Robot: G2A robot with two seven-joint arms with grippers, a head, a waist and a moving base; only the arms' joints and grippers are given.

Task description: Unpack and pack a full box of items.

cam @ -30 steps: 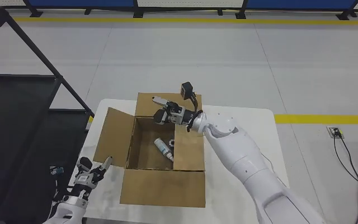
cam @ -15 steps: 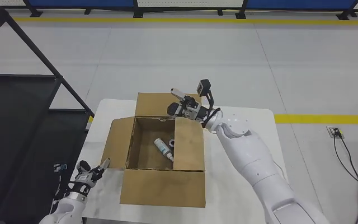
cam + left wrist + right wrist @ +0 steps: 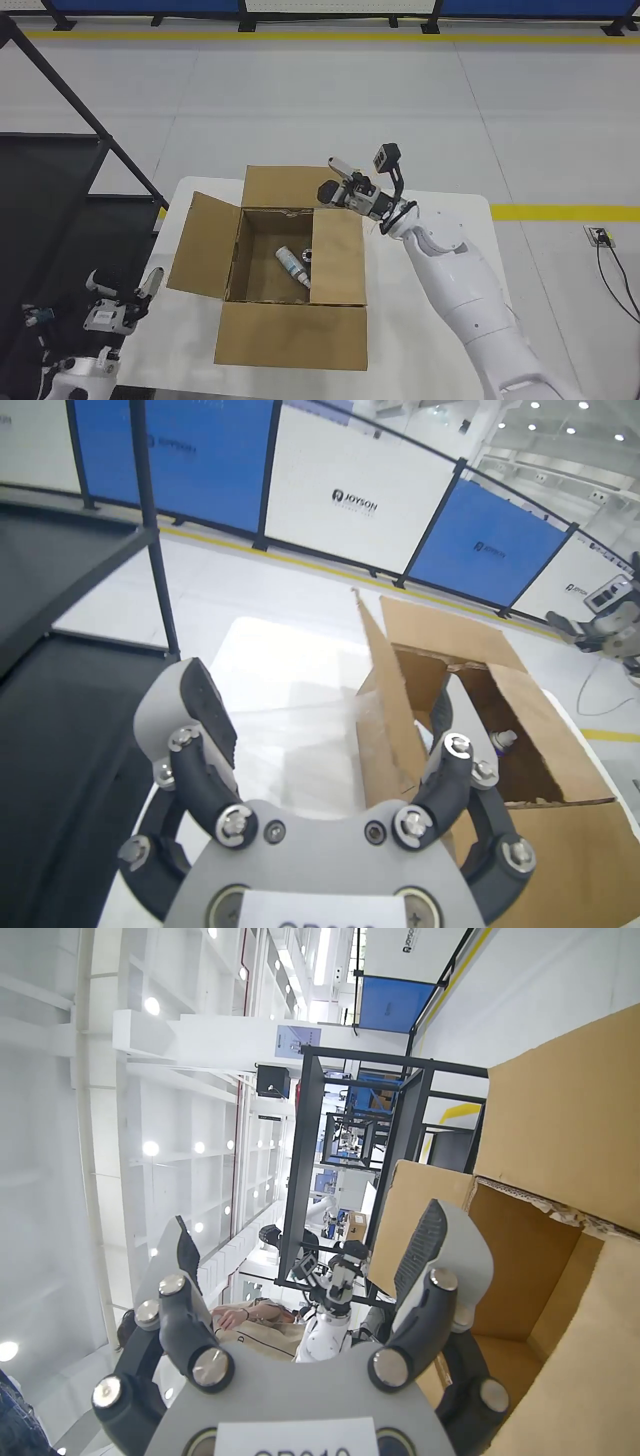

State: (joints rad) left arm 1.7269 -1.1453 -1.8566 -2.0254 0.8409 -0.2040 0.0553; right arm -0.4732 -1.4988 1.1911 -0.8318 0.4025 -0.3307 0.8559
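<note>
Unpacking seems underway: left tool [image 3: 320,690] and right tool [image 3: 333,178] gape empty, so one must reach the bottle [image 3: 293,265] in the box [image 3: 290,335].

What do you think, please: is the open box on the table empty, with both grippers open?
Not empty: the top view shows a bottle lying in the box. It is open on the table, left gripper and right gripper open.
</note>
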